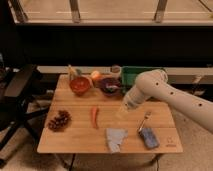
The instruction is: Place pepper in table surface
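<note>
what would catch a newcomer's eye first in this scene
The big white arm reaches in from the right, its gripper open well above the middle of the table surface. Left of it the slender orange-red pepper lies on the wood, apart from the gripper. Along the back edge stand an orange-red bowl and a green tray.
</note>
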Controlling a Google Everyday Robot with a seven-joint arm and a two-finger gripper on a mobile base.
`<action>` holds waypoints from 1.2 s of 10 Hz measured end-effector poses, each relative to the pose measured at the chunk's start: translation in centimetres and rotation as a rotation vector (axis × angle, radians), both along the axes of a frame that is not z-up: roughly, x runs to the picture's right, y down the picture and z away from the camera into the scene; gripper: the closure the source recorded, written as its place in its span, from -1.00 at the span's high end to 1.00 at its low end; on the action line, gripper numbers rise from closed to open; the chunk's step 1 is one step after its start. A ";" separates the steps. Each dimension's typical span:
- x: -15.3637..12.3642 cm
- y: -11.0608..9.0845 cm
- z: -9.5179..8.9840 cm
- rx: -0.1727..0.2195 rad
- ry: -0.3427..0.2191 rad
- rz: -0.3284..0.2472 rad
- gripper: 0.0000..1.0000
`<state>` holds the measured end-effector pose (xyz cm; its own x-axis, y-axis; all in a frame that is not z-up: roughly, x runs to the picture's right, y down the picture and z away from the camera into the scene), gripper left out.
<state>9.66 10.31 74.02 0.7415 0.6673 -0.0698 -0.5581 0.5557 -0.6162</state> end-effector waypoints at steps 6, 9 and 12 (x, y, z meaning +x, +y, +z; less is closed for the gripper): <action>-3.5 -3.4 4.0 0.050 0.024 0.206 0.30; -4.1 -3.1 4.3 0.041 0.016 0.212 0.30; -4.5 -2.9 4.3 0.037 0.013 0.204 0.30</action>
<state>5.15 7.41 78.33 0.5901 0.8058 -0.0505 -0.6689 0.4529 -0.5894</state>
